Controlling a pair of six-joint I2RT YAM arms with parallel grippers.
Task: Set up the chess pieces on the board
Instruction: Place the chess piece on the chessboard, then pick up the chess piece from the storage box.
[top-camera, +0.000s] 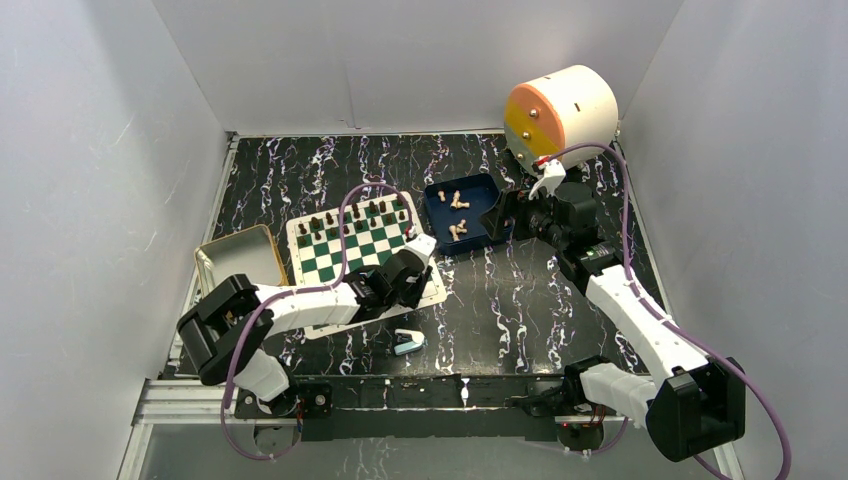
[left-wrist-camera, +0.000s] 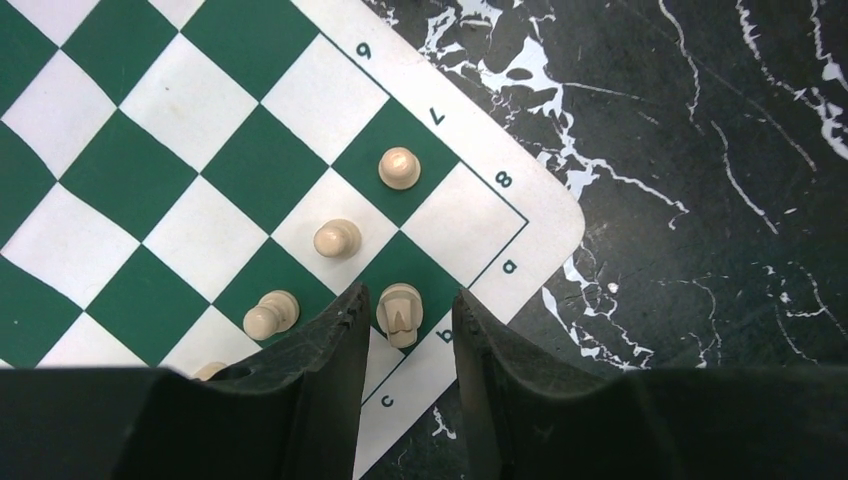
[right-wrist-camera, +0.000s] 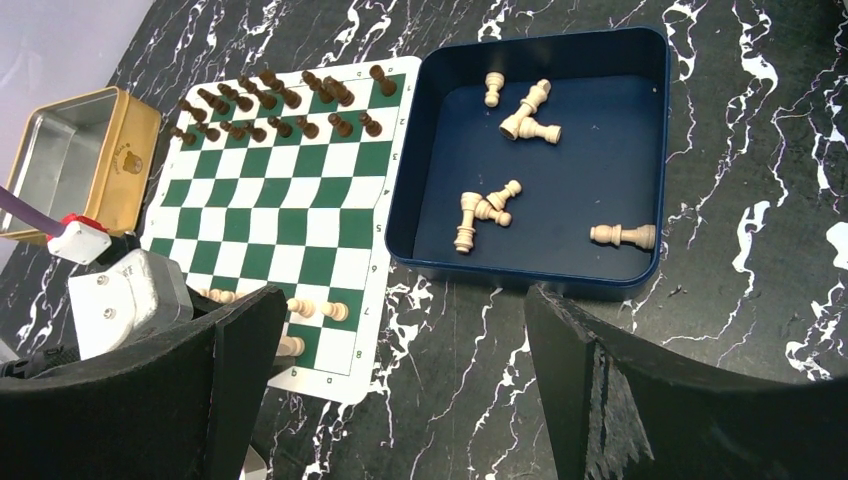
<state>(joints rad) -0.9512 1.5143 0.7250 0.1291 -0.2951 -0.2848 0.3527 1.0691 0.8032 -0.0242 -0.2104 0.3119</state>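
A light chess piece (left-wrist-camera: 400, 312) is standing on a green square by a corner of the board (left-wrist-camera: 180, 90), my left gripper (left-wrist-camera: 410, 300) is straddling it, narrowly parted and not touching, while my right gripper (right-wrist-camera: 405, 300) is hovering wide open near the blue tray (right-wrist-camera: 600, 170).

The board (left-wrist-camera: 545, 215) carries printed marks on its white border. The digits 6, 7 and 8 run along the edge ahead of the left gripper (left-wrist-camera: 408, 300), with 8 nearest the corner. Round that corner the letters a, b and c lead back toward the gripper, c lying between its fingers. The gold tin (right-wrist-camera: 135, 140), far to the left of the right gripper (right-wrist-camera: 405, 295), bears a printed emblem too small to read.
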